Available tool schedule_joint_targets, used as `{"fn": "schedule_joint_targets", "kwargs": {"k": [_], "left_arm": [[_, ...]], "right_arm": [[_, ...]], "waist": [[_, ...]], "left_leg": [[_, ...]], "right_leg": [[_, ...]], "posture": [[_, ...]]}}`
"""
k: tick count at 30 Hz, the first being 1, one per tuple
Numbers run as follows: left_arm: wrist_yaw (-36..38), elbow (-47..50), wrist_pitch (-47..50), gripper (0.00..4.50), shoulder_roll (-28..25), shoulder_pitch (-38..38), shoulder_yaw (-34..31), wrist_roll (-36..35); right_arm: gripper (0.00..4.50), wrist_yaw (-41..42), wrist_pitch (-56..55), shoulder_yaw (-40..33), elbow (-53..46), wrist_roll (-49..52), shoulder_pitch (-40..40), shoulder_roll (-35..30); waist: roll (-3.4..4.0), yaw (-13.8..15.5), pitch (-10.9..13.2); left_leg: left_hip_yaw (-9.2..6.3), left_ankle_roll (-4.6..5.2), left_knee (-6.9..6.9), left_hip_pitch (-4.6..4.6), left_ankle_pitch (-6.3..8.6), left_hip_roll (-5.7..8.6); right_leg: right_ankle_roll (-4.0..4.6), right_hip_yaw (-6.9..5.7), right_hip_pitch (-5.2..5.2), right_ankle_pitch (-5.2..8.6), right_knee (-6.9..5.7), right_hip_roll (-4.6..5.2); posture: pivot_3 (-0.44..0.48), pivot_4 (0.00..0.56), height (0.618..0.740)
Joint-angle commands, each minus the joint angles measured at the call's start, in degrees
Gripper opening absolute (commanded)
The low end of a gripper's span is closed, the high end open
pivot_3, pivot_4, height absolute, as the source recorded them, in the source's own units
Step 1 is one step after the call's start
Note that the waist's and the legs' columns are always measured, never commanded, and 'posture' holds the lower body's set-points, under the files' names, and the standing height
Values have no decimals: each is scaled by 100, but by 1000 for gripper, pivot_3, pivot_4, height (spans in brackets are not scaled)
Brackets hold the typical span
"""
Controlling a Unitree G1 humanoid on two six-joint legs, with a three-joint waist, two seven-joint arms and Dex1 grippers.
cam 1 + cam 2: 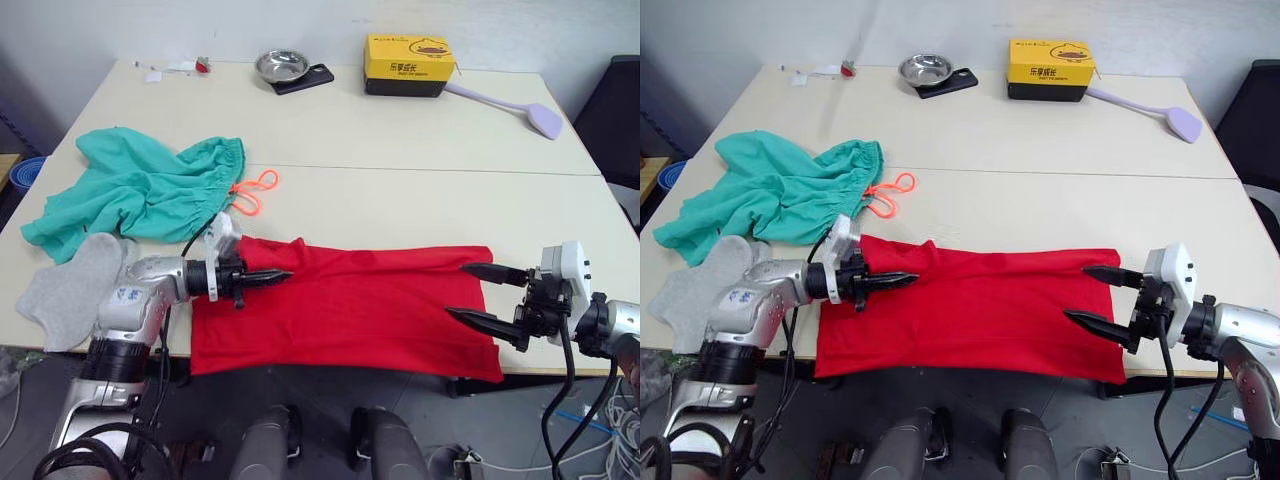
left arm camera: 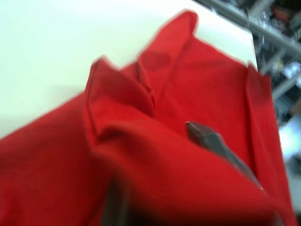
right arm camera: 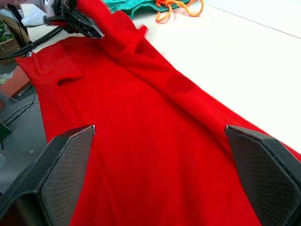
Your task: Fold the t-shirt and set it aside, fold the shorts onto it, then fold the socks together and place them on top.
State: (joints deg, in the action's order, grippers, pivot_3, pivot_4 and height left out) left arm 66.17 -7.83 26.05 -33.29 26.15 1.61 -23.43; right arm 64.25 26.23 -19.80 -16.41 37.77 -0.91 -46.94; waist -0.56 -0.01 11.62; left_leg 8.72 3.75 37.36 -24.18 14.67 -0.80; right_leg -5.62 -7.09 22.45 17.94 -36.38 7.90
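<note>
The red t-shirt point(image 1: 350, 315) lies spread flat along the table's front edge, its lower hem hanging over it. My left gripper point(image 1: 272, 277) is closing on a raised fold at the shirt's left end; in the left wrist view red cloth drapes over one of the fingers point(image 2: 212, 142). My right gripper point(image 1: 478, 297) stands open over the shirt's right end, with cloth showing between its fingers point(image 3: 61, 169). The teal-green shorts point(image 1: 140, 190) lie crumpled at the left, their orange drawstring point(image 1: 254, 190) trailing toward the shirt. The grey socks point(image 1: 72, 290) rest at the front left corner beside my left arm.
Along the far edge stand a metal bowl point(image 1: 281, 66), a black phone point(image 1: 310, 80), a yellow box point(image 1: 407, 64) and a lilac spatula point(image 1: 523, 110). Small items point(image 1: 180, 68) lie at the far left corner. Bare tabletop point(image 1: 420, 190) stretches behind the shirt.
</note>
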Motion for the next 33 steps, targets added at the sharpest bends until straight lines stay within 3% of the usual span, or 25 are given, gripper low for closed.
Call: {"fn": "schedule_joint_targets", "kwargs": {"k": [1, 7, 13, 19, 26, 33], "left_arm": [[420, -348, -1698, 16, -94, -108, 180, 541], [772, -1627, -4635, 16, -145, -31, 403, 1377], [1023, -2515, -5934, 16, -174, 233, 422, 1470], [1466, -2819, -6164, 16, -278, 417, 211, 1018], [2097, -2237, -5720, 16, -603, 226, 30, 425], [2207, -2484, -5631, 16, -863, 207, 84, 611]], "right_arm": [[4500, 46, -161, 26, -129, 9, -65, 38], [4500, 226, -571, 91, 115, -321, -225, -38], [4500, 307, -818, 78, 346, -522, -206, -64], [4500, 336, -908, 58, 574, -656, -66, -137], [4500, 326, -906, 39, 698, -691, 22, -181], [4500, 527, -1307, 123, 1237, -874, 82, -99]], "waist": [[0, 1, 0], [1, 9, 0], [3, -1, -2], [5, -24, -3], [5, -22, -3], [5, -17, -3]], "left_leg": [[0, -1, 0, 0, 0, 0], [0, -23, -4, -1, 20, 1], [0, -21, -7, 1, 20, 2], [0, 2, -7, 2, 7, 1], [-2, 3, -6, 0, 7, 1], [-3, 5, -4, 0, 7, 1]], "right_leg": [[0, 0, 0, 0, 1, 2], [1, -2, 0, -1, 13, 10], [1, -8, -1, -1, 17, 11], [1, -12, 0, -1, 13, 10], [1, -14, -2, -1, 14, 10], [1, -16, -4, -1, 15, 10]], "posture": [[0, 150, 740], [0, 150, 740], [0, 150, 740], [0, 150, 740], [0, 150, 740], [0, 150, 740]]}}
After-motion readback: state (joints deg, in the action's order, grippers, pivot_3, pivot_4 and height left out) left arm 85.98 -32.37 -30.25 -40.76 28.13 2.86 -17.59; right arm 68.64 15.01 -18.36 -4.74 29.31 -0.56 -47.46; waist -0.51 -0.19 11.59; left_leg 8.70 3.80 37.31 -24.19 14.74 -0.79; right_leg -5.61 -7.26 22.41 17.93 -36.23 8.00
